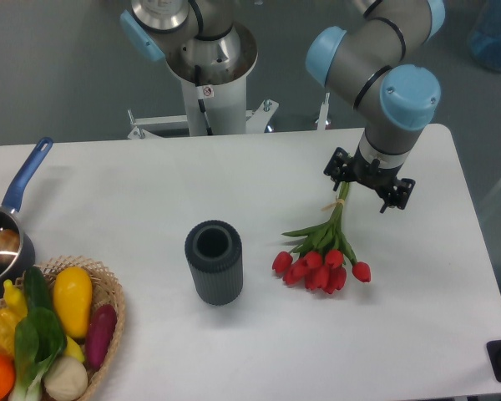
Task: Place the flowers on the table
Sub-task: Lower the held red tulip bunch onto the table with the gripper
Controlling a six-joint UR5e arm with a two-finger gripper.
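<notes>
The flowers point(321, 266) are a bunch of red tulip buds with green stems. They lie on the white table point(134, 184) right of centre, with the buds towards the front and the stems running back and up to the gripper point(347, 190). The gripper hangs from the arm at the back right and points down over the stem ends. It looks open there. Its body hides most of its fingertips. The buds rest on or just above the tabletop.
A dark grey ribbed vase point(213, 261) stands upright, left of the buds. A wicker basket of vegetables point(54, 334) sits at the front left corner. A blue-handled pan point(4, 234) is at the left edge. The robot base point(207, 75) stands behind the table.
</notes>
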